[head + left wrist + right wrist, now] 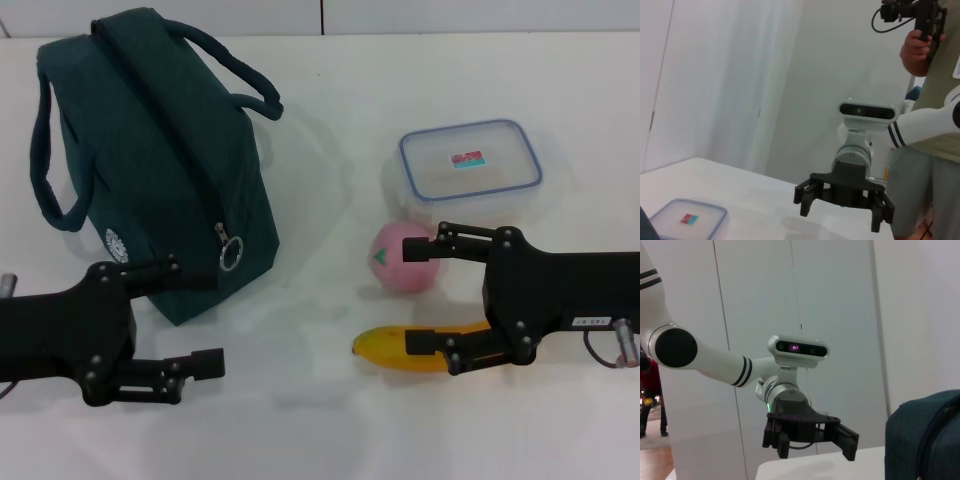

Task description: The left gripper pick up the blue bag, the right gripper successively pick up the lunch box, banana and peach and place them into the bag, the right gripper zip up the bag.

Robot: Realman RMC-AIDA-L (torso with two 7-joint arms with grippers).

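The large dark teal-blue fabric bag [160, 150] stands on the white desk [300, 420] at its far left, zipped along the top ridge, with two loop handles, a ring zipper pull hanging at the near end and a small round white logo low on its near side. In the right wrist view only a corner of it shows [927, 440].

On the right side of the desk lies the flat clear plastic lunch box with a blue-rimmed lid [470, 163], carrying a small red-and-teal label; the left wrist view shows it cut off at the edge [687, 222]. Just nearer sits the round pink peach with a green mark [403, 257], and nearer still the curved yellow-orange banana [400, 350], its right end hidden behind the right gripper [425, 293].

The right gripper hovers with its jaws wide apart, one finger over the peach's edge, the other across the banana; contact cannot be made out. The left gripper [212, 322] hangs at the near left, just in front of the bag's near end, jaws apart and holding nothing.
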